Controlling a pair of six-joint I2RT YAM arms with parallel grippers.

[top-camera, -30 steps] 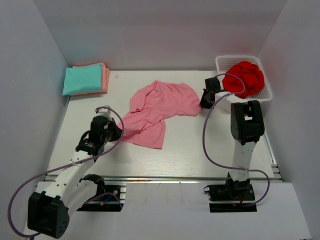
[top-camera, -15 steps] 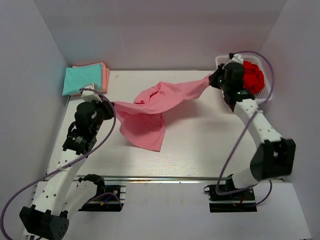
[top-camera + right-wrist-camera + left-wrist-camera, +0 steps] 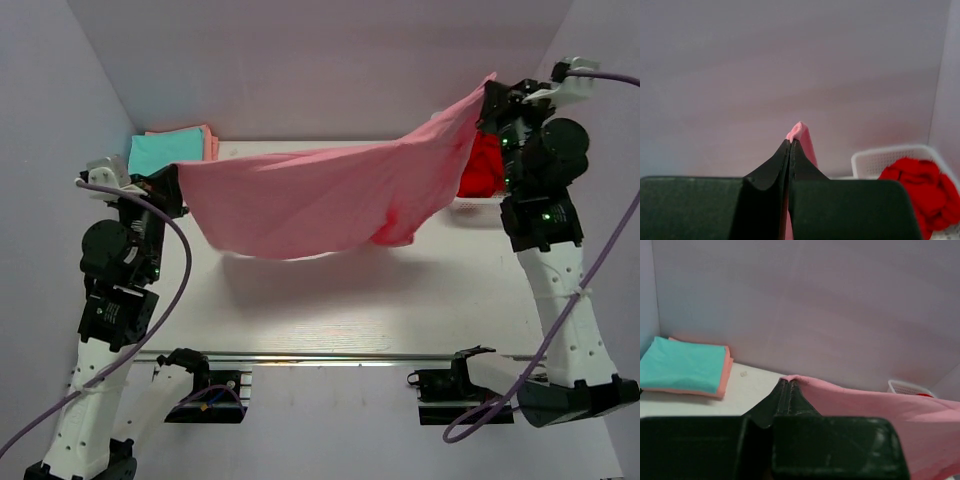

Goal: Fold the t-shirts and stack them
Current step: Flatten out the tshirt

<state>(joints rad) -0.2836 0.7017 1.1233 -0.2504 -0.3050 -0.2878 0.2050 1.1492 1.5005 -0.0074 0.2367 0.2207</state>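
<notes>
Above the table (image 3: 350,300), pink t-shirt (image 3: 320,195) hung stretched between arms — left gripper (image 3: 174,189) and right gripper (image 3: 490,95) each clamped tight on an edge. Teal t-shirt (image 3: 155,153) lay folded atop salmon-orange t-shirt (image 3: 211,142) at table's far-left corner.

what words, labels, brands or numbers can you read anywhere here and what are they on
None can be read.
The pink shirt, the folded teal shirt, the orange shirt under it, the white basket, the red cloth in it and the table are all plain.
The left arm and right arm show no legible marking.
</notes>
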